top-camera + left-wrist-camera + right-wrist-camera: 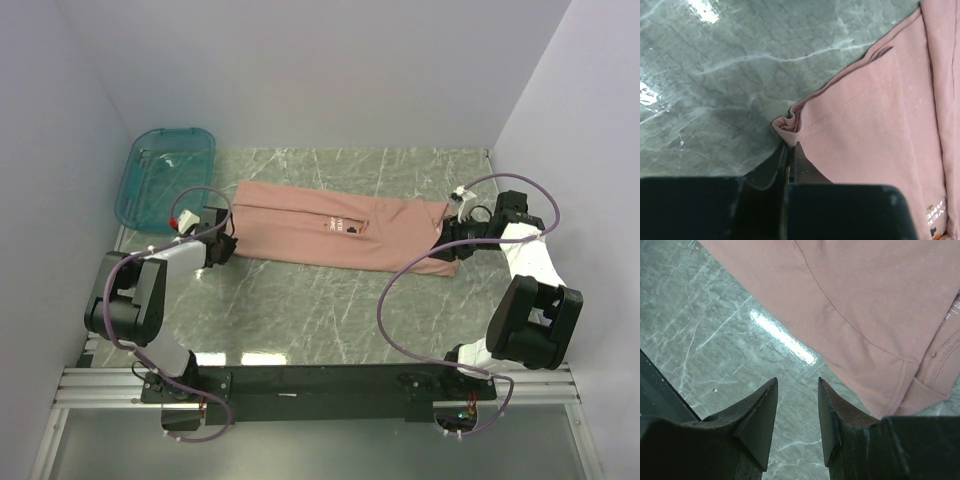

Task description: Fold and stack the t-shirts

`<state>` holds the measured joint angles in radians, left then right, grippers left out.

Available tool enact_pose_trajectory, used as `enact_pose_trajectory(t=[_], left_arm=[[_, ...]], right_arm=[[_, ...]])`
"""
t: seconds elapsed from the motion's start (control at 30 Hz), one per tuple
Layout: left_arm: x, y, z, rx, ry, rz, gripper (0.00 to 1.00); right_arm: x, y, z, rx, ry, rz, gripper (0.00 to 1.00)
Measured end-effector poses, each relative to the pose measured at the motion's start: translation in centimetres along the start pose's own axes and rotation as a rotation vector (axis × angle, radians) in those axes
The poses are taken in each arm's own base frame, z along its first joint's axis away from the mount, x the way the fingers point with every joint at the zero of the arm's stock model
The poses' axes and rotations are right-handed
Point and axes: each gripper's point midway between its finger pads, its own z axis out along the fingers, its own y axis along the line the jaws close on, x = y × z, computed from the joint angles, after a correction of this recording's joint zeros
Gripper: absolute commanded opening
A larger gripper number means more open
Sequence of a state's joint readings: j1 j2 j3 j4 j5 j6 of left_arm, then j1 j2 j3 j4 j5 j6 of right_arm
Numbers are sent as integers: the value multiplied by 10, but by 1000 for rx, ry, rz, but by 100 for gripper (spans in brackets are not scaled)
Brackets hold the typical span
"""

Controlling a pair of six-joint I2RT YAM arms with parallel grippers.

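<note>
The dusty-pink t-shirt (330, 232) lies as a long folded strip across the marble table, its small print (345, 225) facing up. At the strip's left end, my left gripper (228, 247) is low on the table. The left wrist view shows that gripper (791, 143) shut, with a bunched corner of the t-shirt (865, 125) pinched at its tips. My right gripper (447, 240) sits at the strip's right end. In the right wrist view it (798, 380) stands open over bare marble, and the t-shirt (865, 300) hem runs just beside its right finger (832, 405).
A translucent teal bin (165, 172) rests at the back left corner, just behind the left arm. White walls close in the table (330, 310) on the left, back and right. Purple cables loop from both arms.
</note>
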<state>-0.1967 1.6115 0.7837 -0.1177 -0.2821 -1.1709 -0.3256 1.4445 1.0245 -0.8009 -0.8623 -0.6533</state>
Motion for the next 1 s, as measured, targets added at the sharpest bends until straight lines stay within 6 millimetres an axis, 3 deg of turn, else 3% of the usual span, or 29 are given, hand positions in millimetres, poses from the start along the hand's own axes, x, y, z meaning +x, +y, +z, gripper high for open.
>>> enact_pose_trajectory(t=[0.17, 0.47, 0.53, 0.57, 0.6, 0.63, 0.7, 0.73, 0.9, 1.0], left_arm=[[5, 16, -14, 6, 9, 3, 0], [45, 95, -77, 53, 101, -85, 3], [59, 100, -90, 94, 142, -104, 16], [66, 102, -96, 122, 165, -106, 40], [73, 102, -102, 153, 190, -109, 51], [76, 99, -109, 193, 208, -119, 75], [78, 93, -123, 266, 230, -129, 95], [76, 87, -132, 318, 228, -135, 100], [50, 54, -184, 546, 168, -124, 100], [39, 40, -198, 578, 145, -73, 99]], right_arm=[[0, 0, 0, -2, -2, -1, 45], [0, 3, -1, -15, -5, -7, 45], [0, 4, -1, -19, -6, -8, 45], [0, 5, -1, -21, -6, -8, 45], [0, 5, -1, -22, -6, -8, 45], [0, 6, -2, -23, -5, -7, 45], [1, 7, -2, -24, -4, -5, 45], [1, 7, -2, -25, -3, -5, 45], [0, 8, -3, -23, -6, -9, 45], [0, 8, -3, -22, -6, -9, 45]])
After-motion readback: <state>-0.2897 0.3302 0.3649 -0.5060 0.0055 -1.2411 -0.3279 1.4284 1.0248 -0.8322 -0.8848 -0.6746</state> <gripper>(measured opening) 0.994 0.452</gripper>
